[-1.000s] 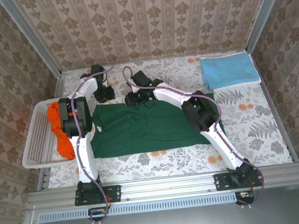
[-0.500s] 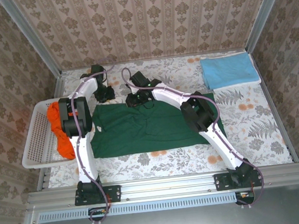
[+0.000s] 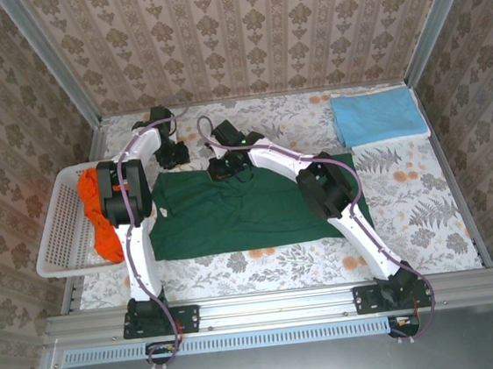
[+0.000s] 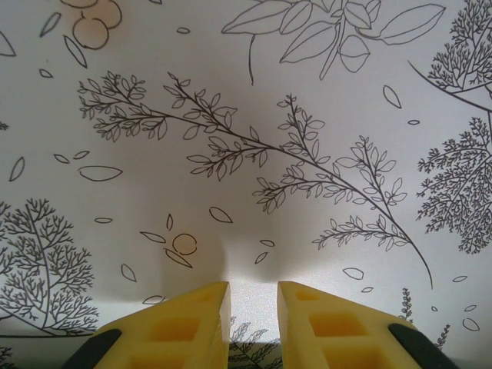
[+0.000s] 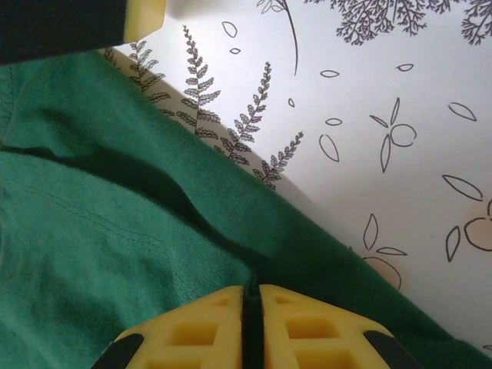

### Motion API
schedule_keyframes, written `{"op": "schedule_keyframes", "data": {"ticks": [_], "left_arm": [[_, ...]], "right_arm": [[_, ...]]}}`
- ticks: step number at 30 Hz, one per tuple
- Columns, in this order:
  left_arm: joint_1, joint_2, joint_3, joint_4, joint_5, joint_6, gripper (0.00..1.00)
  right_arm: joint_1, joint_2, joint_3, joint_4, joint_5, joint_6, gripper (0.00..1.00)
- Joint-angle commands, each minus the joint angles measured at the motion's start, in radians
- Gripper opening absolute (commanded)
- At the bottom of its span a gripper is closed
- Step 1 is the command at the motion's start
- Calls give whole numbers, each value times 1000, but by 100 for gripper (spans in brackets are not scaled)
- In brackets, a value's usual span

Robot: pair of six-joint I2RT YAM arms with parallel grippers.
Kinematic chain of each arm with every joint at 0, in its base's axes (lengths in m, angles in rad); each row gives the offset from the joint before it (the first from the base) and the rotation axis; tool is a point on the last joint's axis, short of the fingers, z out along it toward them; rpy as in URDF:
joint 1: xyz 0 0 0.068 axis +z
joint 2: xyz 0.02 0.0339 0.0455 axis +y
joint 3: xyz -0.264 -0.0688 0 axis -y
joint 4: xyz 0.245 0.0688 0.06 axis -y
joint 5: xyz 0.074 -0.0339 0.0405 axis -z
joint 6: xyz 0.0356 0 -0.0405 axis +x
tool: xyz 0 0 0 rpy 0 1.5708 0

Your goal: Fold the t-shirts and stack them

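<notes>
Flat dark green t-shirt [image 3: 249, 211], long axis left-right, right gripper [image 5: 252, 296] closing at its far edge, left gripper [image 4: 253, 304] slightly parted, empty.

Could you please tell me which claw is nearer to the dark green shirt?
Right. The right claw is closing at the far edge of the green shirt; the left claw hangs over bare tablecloth beyond the shirt's far left corner.

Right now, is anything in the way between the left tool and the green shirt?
No, nothing visible is. The left tool is over bare leaf-print tablecloth, just past the far left corner of the dark green t-shirt.
</notes>
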Motion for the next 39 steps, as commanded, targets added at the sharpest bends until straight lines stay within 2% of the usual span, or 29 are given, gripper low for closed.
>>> {"op": "schedule_keyframes", "data": {"ticks": [1,9,14,27,39], "left_arm": [[4,3,2,-10,15,-9,23],[5,4,1,-10,14,-9,22],[4,4,1,-11,14,-9,22],[4,10,8,-16,16,-9,22],[4,11,8,-19,14,-9,22]], "right_arm": [[8,-93,-4,-32,6,-24,15],[13,-147,-44,-26,12,-36,15],[23,-185,-100,-17,4,-48,10],[54,-387,-421,110,-91,-115,7],[83,-463,-632,141,-135,-249,9]]}}
